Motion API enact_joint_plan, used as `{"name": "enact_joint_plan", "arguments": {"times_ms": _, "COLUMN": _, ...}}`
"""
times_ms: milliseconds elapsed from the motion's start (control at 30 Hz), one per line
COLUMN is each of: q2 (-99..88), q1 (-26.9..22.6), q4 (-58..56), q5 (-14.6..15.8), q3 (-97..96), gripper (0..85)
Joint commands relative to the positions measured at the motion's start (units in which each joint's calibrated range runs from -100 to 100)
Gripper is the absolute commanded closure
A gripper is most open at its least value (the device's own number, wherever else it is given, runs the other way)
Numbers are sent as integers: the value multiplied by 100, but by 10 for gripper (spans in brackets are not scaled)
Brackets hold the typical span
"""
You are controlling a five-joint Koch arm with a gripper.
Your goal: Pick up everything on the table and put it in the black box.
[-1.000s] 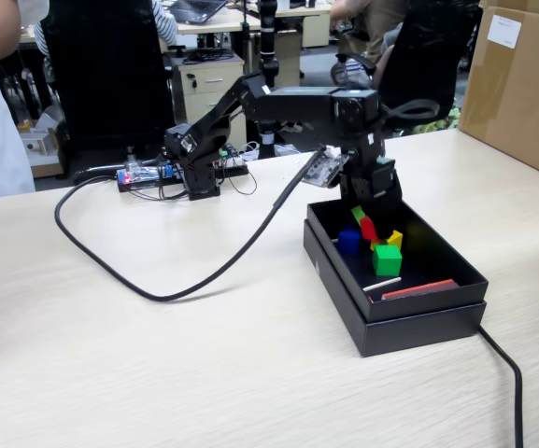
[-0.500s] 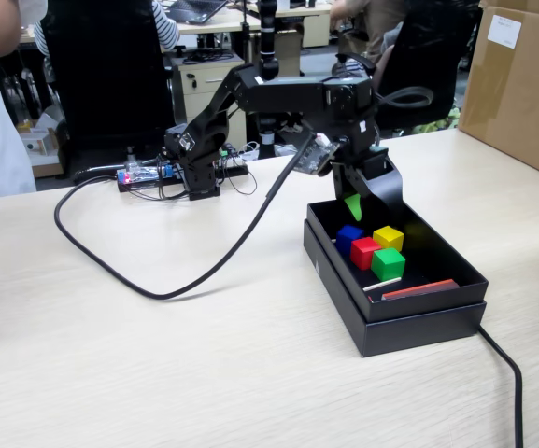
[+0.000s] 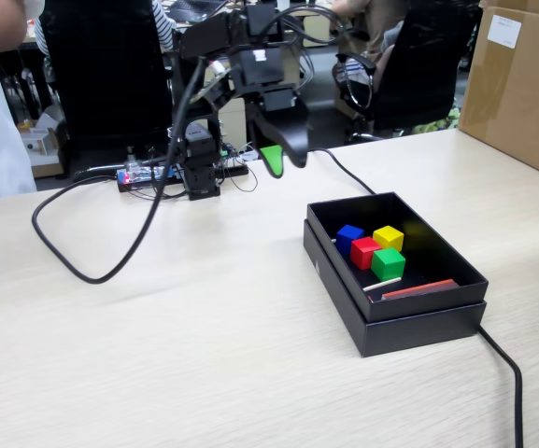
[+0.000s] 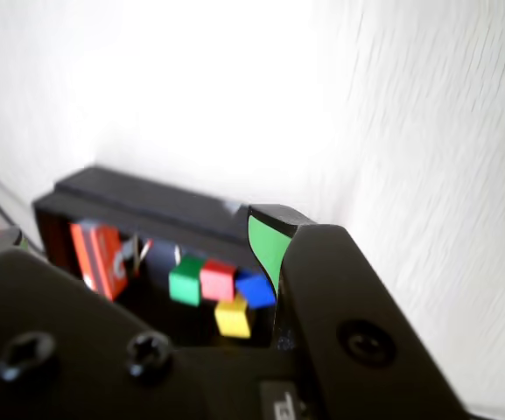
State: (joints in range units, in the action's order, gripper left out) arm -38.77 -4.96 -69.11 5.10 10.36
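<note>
Empty, wide-open claw (image 3: 278,161) hangs far left of the box (image 3: 418,303), which holds all four cubes (image 3: 372,250); table (image 3: 204,355) cleared, task looks done.

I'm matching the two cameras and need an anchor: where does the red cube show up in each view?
Fixed view: red cube lies right of centre, inside the black box, amid the blue, yellow and green cubes.
Wrist view: red cube sits lower centre-left.
Shared landmark: the green cube right beside it.
</note>
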Motion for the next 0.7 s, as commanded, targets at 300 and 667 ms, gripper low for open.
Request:
{"name": "enact_joint_plan", "arguments": {"times_ms": 300, "q2": -3163, "q1": 361, "q4": 3528, "q5": -39, "q3": -4481, "gripper": 343}}
{"name": "enact_joint_plan", "arguments": {"times_ms": 667, "q2": -4035, "q1": 527, "q4": 5403, "q5": -122, "q3": -6875, "gripper": 350}}
